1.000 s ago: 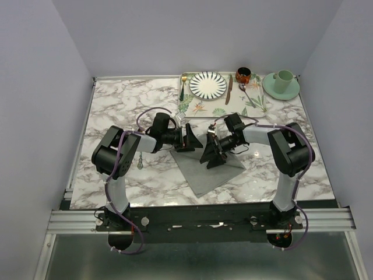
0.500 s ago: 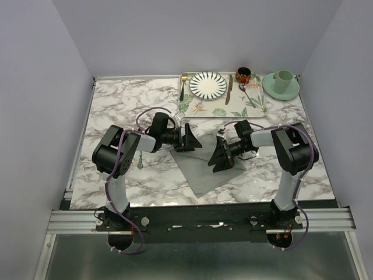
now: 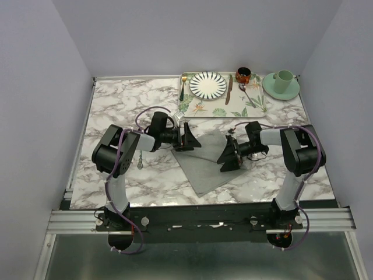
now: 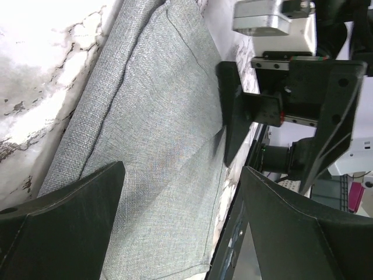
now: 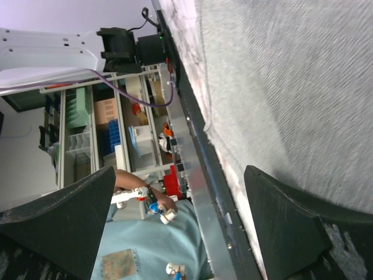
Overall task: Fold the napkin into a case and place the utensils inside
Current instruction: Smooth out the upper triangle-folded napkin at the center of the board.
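Observation:
The grey napkin point(image 3: 204, 170) lies on the marble table in front of the tray, with one layer folded over another point(image 4: 157, 128). My left gripper point(image 3: 189, 140) is low at the napkin's upper left edge, open and holding nothing point(image 4: 180, 221). At the napkin's right corner my right gripper point(image 3: 229, 158) is open and empty too, the cloth point(image 5: 291, 76) beside its fingers. A slim utensil point(image 3: 140, 158) lies on the table beside the left arm. Another slim utensil point(image 3: 247, 95) lies on the tray's right part.
A leaf-patterned tray point(image 3: 201, 109) at the back holds a striped plate point(image 3: 208, 84), a gold fork point(image 3: 183, 86), a brown-handled knife point(image 3: 229, 88) and a dark cup point(image 3: 243, 74). A green cup on a saucer point(image 3: 282, 83) stands at the back right.
My right gripper has slid right across the napkin, from near its middle to its right corner, uncovering the cloth. The left gripper has barely moved.

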### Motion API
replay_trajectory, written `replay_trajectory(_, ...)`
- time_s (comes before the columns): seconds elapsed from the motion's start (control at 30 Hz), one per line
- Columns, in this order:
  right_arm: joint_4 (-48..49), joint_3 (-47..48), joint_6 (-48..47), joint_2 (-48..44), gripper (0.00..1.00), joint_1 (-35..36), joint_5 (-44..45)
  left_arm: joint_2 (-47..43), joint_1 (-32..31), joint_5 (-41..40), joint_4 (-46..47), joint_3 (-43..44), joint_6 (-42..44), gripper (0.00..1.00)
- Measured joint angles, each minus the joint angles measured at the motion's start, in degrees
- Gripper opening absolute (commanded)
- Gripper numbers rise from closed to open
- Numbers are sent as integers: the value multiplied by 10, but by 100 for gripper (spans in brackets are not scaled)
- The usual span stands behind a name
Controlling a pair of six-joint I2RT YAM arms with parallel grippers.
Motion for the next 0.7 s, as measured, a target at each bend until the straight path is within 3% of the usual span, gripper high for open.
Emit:
replay_trajectory(0.1,-55,8,-16,-33,99,-6,5,-7,2,3,-4,0,3,96)
replay_trajectory(0.17,-79,17,-27,-56,93,-8,10,-30,5,3,-14,0,8,96)
replay_trajectory(0.33,-111,25,-43,-101,68,-8,43,-120,3,-1,-40,0,40,89)
replay_trajectory(0.47,-120,25,-48,-100,59,-8,81,-172,-29,-11,-49,0,59,75)
replay_trajectory(0.6,-118,27,-47,-92,52,-8,114,-158,-85,-23,-57,0,66,50)
replay_trajectory(0.7,-116,42,-47,-77,47,-9,134,-123,-123,-29,-57,3,63,40)
